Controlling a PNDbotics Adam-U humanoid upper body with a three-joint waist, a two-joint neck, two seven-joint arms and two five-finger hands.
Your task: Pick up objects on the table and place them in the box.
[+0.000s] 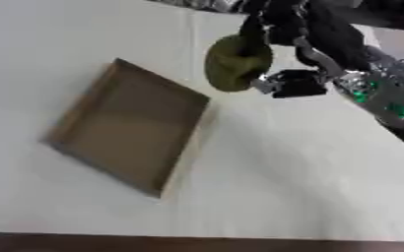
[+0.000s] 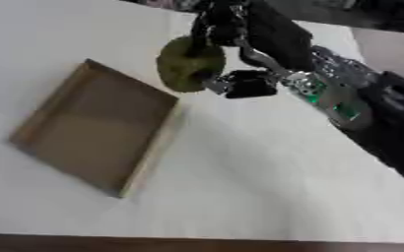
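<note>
Both views are blurred, so the olive-green lump [image 1: 236, 63] cannot be identified beyond its rounded shape. The right hand [image 2: 240, 44] has its fingers curled round it, holding it in the air beside the far corner of the box [image 1: 128, 125]. The top edge cuts off the hand's upper part. The box, a shallow brown tray, lies askew on a white cloth [image 1: 309, 172]; a dark strip runs below

Olive-green rounded lump [image 1: 236, 63], held up off the white table, beside the box's far right corner. Shallow brown box [image 1: 129, 125], open-topped, lying flat and askew on the table, nothing visible inside.
</note>
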